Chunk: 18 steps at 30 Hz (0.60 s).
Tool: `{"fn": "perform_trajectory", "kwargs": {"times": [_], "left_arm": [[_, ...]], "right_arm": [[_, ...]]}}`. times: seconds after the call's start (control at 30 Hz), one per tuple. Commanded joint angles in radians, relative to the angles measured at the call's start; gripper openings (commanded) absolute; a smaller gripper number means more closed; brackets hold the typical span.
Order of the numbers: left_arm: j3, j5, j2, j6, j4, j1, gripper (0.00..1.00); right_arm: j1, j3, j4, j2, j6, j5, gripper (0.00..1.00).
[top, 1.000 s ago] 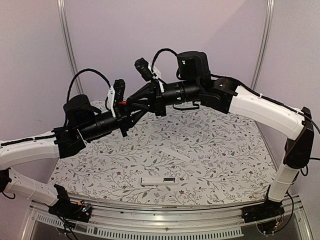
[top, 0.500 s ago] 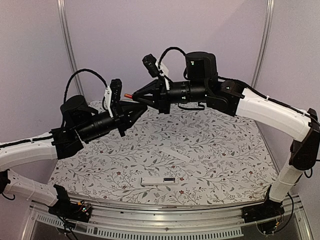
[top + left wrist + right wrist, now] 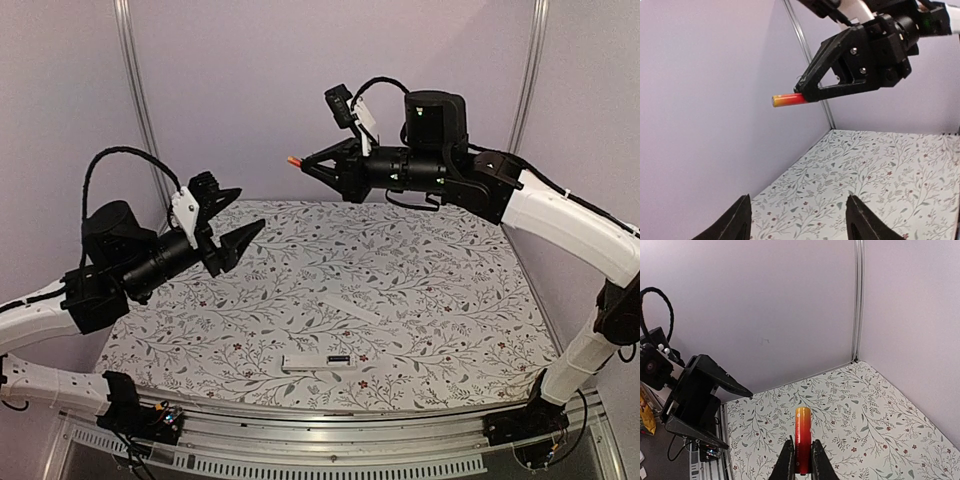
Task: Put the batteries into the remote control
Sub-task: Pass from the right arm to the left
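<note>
Left gripper back; battery in right gripper

The red battery in my right gripper gleams glossy and smooth; my fingers are matt black plastic. Below the battery lie the matt printed tablecloth and the smooth white plastic remote control.

We see red-to-yellow cylindrical battery pointing away from camera, yellow tip farthest out. Right gripper pinches battery's red end, black fingers pressed on both sides. Beneath and beyond battery: white table cloth with leaf-and-flower print. Left of battery, well apart: black left gripper, jaws spread wide, nothing between them. Farther up left of battery: black cable loop. Up right of battery: silver metal post in corner of lilac walls.
</note>
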Motion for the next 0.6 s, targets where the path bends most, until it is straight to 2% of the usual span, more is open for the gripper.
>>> {"fn": "perform_trajectory", "kwargs": {"times": [0.0,0.17,0.27,0.33,0.57], "left_arm": [[-0.072,-0.261,-0.032,0.433,0.011,-0.113,0.66],[-0.151,-0.415,0.019,0.879,0.224,-0.214,0.69],[-0.21,-0.466,0.065,1.076,0.425,-0.235,0.69],[-0.223,-0.476,0.086,1.151,0.528,-0.242,0.69],[-0.233,-0.501,0.147,1.231,0.625,-0.283,0.69]], "right_arm": [[-0.004,-0.014,-0.103,-0.013,0.089,0.058,0.0],[0.005,-0.02,-0.151,-0.011,0.126,0.088,0.0],[0.023,-0.03,-0.153,-0.019,0.135,0.097,0.0],[0.036,-0.032,-0.164,-0.019,0.136,0.101,0.0],[0.056,-0.08,-0.163,-0.031,0.153,0.091,0.0]]}}
